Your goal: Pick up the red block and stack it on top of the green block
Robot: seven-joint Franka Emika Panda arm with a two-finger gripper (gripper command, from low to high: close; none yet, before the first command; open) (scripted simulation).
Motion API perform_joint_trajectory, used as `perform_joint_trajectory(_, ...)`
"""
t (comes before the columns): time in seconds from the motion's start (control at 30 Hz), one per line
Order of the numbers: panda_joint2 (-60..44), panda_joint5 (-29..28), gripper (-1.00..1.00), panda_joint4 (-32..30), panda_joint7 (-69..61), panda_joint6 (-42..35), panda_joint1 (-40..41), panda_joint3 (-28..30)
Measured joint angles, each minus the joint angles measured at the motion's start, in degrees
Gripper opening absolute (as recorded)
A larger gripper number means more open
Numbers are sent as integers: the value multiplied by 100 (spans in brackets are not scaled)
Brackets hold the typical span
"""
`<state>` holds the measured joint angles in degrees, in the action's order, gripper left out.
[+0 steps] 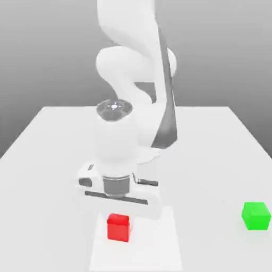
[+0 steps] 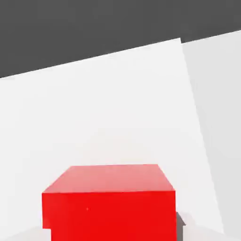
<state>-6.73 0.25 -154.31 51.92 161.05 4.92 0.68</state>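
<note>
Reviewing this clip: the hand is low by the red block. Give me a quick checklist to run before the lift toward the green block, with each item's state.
1. Hand down at the red block: ok, the block sits just beneath the hand in the exterior view.
2. Gripper shut: ok.
3. Red block actually clamped: cannot tell, no finger contact is visible.
4. Red block sitting flat on the table: ok.
5. Green block upright with its top face bare: ok.
6. Table between the blocks free of obstacles: ok; the green block lies toward the exterior view's right.
</note>
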Motion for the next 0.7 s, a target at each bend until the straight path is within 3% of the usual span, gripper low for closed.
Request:
perform_joint_trajectory(0.4, 144, -297, -100, 957, 1276, -1124, -2816, -1619)
perform_joint_trajectory(0.57, -673, -837, -100, 1108, 1778, -487, -3135, -1480)
perform_joint_trajectory(0.6, -828, -934, 100, 1118, 1849, -349, -3189, -1414)
perform_joint_trajectory(0.7, -828, -934, 100, 1118, 1849, -349, -3188, -1414)
